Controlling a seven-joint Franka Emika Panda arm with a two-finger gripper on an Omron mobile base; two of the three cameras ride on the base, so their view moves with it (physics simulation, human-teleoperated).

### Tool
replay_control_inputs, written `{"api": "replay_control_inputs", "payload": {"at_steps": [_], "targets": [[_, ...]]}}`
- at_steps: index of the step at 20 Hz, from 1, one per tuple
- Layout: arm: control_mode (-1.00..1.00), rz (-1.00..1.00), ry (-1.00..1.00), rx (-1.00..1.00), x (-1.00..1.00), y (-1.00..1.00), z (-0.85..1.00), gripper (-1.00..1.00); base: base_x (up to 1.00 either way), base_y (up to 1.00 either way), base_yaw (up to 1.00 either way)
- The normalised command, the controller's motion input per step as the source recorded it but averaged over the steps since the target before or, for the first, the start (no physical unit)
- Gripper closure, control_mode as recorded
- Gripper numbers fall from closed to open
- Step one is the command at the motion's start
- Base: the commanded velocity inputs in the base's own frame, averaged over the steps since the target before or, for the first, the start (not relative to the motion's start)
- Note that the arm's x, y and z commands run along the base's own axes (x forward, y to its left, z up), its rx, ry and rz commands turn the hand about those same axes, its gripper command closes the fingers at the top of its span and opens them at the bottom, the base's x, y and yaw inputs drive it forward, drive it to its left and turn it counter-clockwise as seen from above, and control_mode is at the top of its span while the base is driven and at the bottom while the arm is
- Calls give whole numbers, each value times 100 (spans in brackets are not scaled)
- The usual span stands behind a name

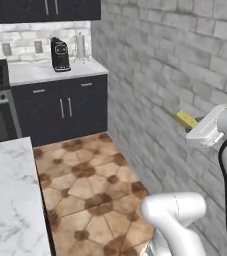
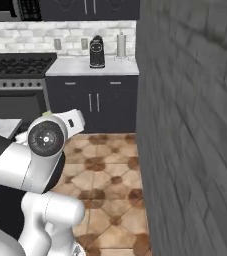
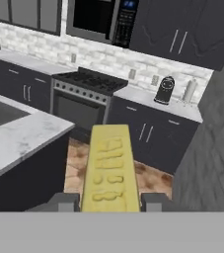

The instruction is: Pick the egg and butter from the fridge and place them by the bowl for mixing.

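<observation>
My gripper point(image 3: 109, 201) is shut on the butter point(image 3: 108, 170), a yellow rectangular stick that juts forward between the two dark finger tips in the hand view. In the left base view the butter point(image 1: 186, 119) sticks out to the left of the white hand point(image 1: 207, 127), held high above the tiled floor and close to the grey brick wall. The egg, the fridge and the bowl are out of view.
A marble island counter point(image 1: 10, 200) lies at the left, also seen at lower left in the hand view point(image 3: 19, 136). A black stove point(image 3: 86, 94) and dark cabinets point(image 1: 62, 107) with a coffee machine point(image 1: 60, 55) line the far wall. Tiled floor point(image 1: 90, 185) lies between.
</observation>
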Motion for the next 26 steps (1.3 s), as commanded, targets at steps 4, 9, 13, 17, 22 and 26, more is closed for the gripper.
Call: {"api": "replay_control_inputs", "payload": {"at_steps": [4, 9, 13, 17, 22, 26], "targets": [[100, 0, 0, 0, 0, 0, 0, 100, 100, 4, 29], [100, 0, 0, 0, 0, 0, 0, 100, 100, 2, 31], [100, 0, 0, 0, 0, 0, 0, 100, 100, 0, 33], [100, 0, 0, 0, 0, 0, 0, 100, 100, 0, 30], [100, 0, 0, 0, 0, 0, 0, 100, 100, -2, 26], [100, 0, 0, 0, 0, 0, 0, 100, 100, -1, 44]]}}
